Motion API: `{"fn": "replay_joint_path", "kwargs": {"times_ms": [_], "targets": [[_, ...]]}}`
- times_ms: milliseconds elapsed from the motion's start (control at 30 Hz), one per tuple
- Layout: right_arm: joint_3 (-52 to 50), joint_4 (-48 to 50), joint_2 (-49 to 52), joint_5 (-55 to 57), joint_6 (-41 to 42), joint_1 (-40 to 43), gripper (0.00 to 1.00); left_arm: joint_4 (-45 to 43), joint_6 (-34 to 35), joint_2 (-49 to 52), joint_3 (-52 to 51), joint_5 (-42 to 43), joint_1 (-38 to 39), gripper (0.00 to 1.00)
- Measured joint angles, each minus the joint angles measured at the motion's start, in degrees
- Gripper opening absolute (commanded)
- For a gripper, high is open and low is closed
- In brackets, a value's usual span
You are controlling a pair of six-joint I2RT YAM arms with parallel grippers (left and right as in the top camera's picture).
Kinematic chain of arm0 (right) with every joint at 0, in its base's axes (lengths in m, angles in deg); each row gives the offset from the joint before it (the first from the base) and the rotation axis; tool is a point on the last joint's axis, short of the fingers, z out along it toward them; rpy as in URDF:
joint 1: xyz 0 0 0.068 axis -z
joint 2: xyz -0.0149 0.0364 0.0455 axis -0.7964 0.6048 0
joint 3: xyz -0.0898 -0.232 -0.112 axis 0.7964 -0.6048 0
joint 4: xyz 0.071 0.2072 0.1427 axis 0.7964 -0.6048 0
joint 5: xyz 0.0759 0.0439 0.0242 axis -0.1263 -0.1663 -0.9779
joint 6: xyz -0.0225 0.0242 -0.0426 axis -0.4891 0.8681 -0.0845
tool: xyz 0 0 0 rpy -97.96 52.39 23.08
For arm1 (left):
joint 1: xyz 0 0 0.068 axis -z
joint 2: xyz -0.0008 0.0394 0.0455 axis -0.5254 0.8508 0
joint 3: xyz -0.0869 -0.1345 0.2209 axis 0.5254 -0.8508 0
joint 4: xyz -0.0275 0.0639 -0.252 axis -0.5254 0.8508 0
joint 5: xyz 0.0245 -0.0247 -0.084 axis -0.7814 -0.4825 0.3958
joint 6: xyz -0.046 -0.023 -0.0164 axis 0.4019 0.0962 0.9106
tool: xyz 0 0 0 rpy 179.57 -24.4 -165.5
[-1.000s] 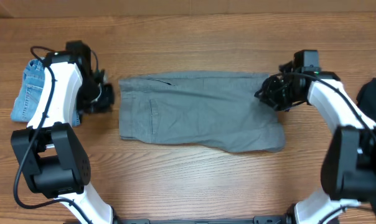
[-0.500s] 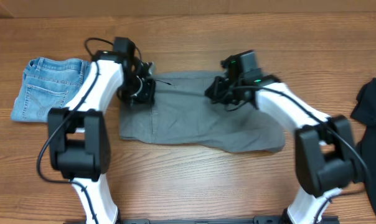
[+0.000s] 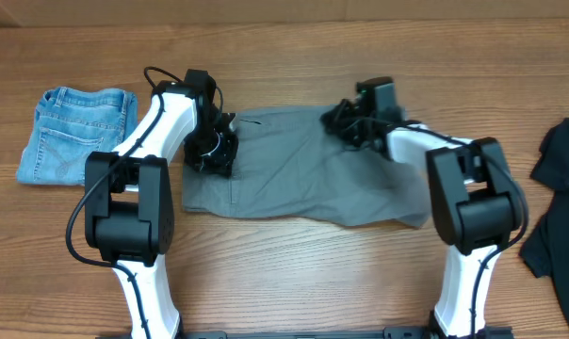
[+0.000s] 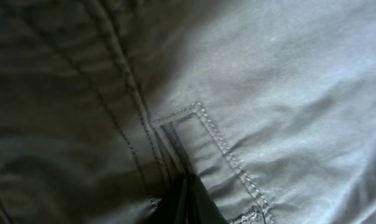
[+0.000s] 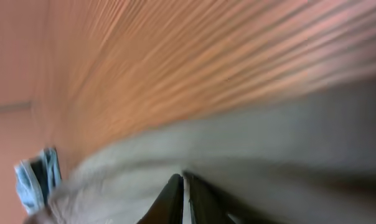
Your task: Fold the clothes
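Note:
The grey shorts (image 3: 294, 179) lie flat across the middle of the table, waistband to the left. My left gripper (image 3: 217, 151) is down on their upper left part. In the left wrist view its fingers (image 4: 188, 199) are pressed together on grey cloth (image 4: 287, 93) beside a stitched seam. My right gripper (image 3: 341, 121) is at the shorts' far edge, right of the middle. In the right wrist view its fingers (image 5: 183, 199) are almost closed, with grey cloth (image 5: 269, 143) around them. Folded light-blue denim shorts (image 3: 77, 132) lie at the far left. A black garment (image 3: 558, 169) lies at the right edge.
The wooden table (image 3: 294, 282) runs under everything. The denim shorts also show in the right wrist view (image 5: 32, 180). Both arms' bases stand at the near edge of the table.
Both arms swung inward from the shorts' outer ends. The left gripper came onto the waistband area. The right gripper moved left along the far edge, and the cloth there has hardly moved.

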Motion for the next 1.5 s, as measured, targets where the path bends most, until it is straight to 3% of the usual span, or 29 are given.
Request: {"fn": "replay_joint_path", "kwargs": {"times_ms": [267,400,533,700,833,1200,1233,1300,1333,1400,1500], "targets": [[0.2,-5.6,0.0,-10.9,-4.1,11.3,0.12,-0.4,0.0,0.1,1.0,-0.5,0.0,0.08],[0.0,-17.2,-4.0,-15.3,-10.2,15.0,0.19,-1.1,0.0,0.3,6.4,1.1,0.0,0.11],[0.0,-32.8,-14.3,-15.4,-17.4,16.4,0.26,-5.7,0.0,0.3,11.0,2.2,0.0,0.13],[0.5,-53.3,-27.4,-7.0,-21.8,16.2,0.31,-10.6,0.0,0.3,10.7,2.4,0.0,0.13],[0.4,-64.7,-29.0,1.4,-23.3,16.1,0.35,-12.5,0.0,1.0,10.0,2.4,0.0,0.13],[-8.9,-60.7,-26.0,8.6,-23.3,16.1,0.49,-14.1,0.0,8.1,9.7,3.5,0.0,0.12],[-10.1,-60.2,-26.0,8.8,-23.4,16.1,0.45,-14.1,0.0,8.3,9.7,3.7,0.0,0.12],[-12.7,-58.0,-25.9,9.2,-23.7,16.1,0.17,-14.1,0.0,8.3,9.7,3.7,0.0,0.12],[-13.9,-57.4,-25.9,9.4,-23.7,16.1,0.1,-14.1,0.0,8.3,9.7,3.7,0.0,0.12],[-15.3,-58.1,-25.8,10.1,-23.5,16.2,0.04,-14.1,0.0,8.3,9.7,3.7,0.0,0.12],[-15.0,-62.4,-25.8,12.5,-23.2,16.6,0.04,-14.1,0.0,8.3,9.7,3.7,0.0,0.12]]}}
